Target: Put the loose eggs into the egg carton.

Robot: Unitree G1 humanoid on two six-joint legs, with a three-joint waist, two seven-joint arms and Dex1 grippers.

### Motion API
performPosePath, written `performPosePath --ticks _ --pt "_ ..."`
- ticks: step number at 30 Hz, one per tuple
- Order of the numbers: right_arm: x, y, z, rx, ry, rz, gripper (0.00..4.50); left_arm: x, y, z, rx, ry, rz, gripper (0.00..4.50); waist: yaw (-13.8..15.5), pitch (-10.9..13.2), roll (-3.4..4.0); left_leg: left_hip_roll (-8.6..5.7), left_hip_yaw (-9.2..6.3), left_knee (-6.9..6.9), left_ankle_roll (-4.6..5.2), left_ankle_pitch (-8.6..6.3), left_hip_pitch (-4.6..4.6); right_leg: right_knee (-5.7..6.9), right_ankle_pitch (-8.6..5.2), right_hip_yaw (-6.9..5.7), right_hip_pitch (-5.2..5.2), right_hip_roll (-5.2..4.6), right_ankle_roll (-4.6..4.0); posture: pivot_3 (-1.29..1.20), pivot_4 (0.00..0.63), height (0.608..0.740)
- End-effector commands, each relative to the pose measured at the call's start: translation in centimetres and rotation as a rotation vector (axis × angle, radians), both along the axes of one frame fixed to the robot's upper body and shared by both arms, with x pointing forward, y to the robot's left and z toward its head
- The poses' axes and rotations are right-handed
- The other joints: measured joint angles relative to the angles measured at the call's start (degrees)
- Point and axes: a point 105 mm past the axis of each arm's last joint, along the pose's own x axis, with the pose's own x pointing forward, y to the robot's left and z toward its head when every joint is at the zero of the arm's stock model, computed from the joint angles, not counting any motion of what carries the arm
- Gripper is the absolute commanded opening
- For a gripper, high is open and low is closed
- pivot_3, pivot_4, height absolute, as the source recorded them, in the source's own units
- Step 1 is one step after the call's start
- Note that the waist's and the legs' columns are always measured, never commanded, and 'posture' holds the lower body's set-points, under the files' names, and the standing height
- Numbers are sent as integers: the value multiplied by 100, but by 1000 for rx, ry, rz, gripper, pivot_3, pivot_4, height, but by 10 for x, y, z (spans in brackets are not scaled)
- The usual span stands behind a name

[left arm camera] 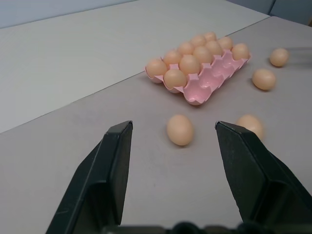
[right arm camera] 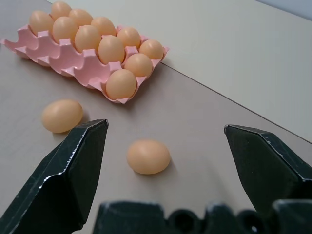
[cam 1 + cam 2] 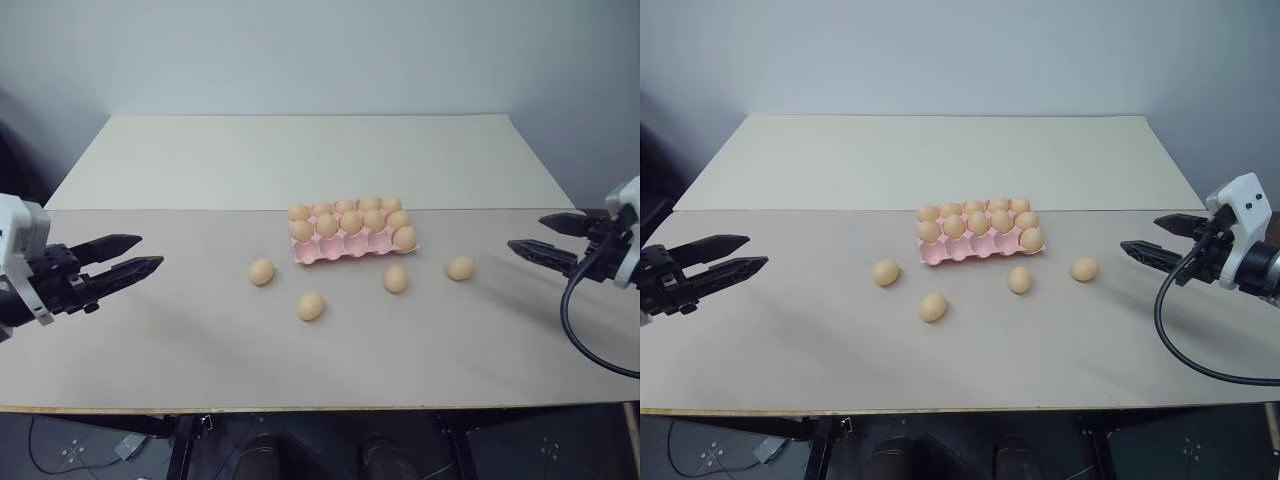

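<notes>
Nearest to you, both arms reach in from the table's sides, held above the surface and angled slightly downward toward the middle. Your left gripper (image 3: 130,255) points inward from the left edge; its two black wedge-shaped fingers stand partly apart with nothing between them, and its wrist view looks past them at the leftmost loose egg (image 1: 180,129). Your right gripper (image 3: 1150,238) points inward from the right edge with its fingers spread wide and empty, well clear of the nearest egg (image 2: 148,157).

You have four loose eggs on the table (image 3: 150,350), a flat matte beige top with a seam running across it behind the carton. All four are smooth, oval and light orange-tan. They lie in a loose arc in front of the egg carton (image 3: 340,250): one at the left (image 3: 262,271), one nearer you (image 3: 311,305), one just below the carton's front edge (image 3: 396,278) and one to the right (image 3: 460,267). None touches another or the carton.

That carton is a low pink moulded tray without a lid, near the table's centre. Matching eggs fill its two back rows and one sits at the right end of the front row; four rounded front cups are bare. Nothing lies between either gripper and the eggs.
</notes>
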Motion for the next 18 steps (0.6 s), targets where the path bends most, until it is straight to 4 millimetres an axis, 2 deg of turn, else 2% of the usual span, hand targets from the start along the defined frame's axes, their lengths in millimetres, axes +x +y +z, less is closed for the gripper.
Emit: performPosePath --ticks 1,4,7,11,15,18 --pt "-2 1 16 -24 -27 14 4432 -2 -1 8 -1 -40 -5 2953 -1 0 0 0 0 0 0 0 0 0 0 0 0 0 0 0 150 740" --pt "1 -1 17 -30 -29 -8 4432 0 -2 8 -27 -36 9 2953 -2 0 0 0 0 0 0 0 0 0 0 0 0 0 0 0 150 740" --pt "3 -3 18 -39 -39 -49 4432 0 -17 10 -24 -41 -53 2953 0 0 0 0 0 0 0 0 0 0 0 0 0 0 0 0 150 740" --pt "15 0 17 -18 -40 -146 4432 5 -55 6 -33 -41 -184 2953 19 0 0 -2 0 1 0 0 0 1 0 0 2 -3 0 0 150 740" --pt "37 15 10 31 -17 -335 4432 7 -105 -25 51 -10 -336 2953 -19 -2 -1 -1 -3 1 -1 1 1 3 0 2 3 1 0 0 150 740" --pt "47 22 9 71 13 -454 4432 14 -130 -40 72 -37 -353 2953 -19 -2 -1 -1 -1 0 -8 5 -6 9 0 12 -8 3 0 0 150 740"
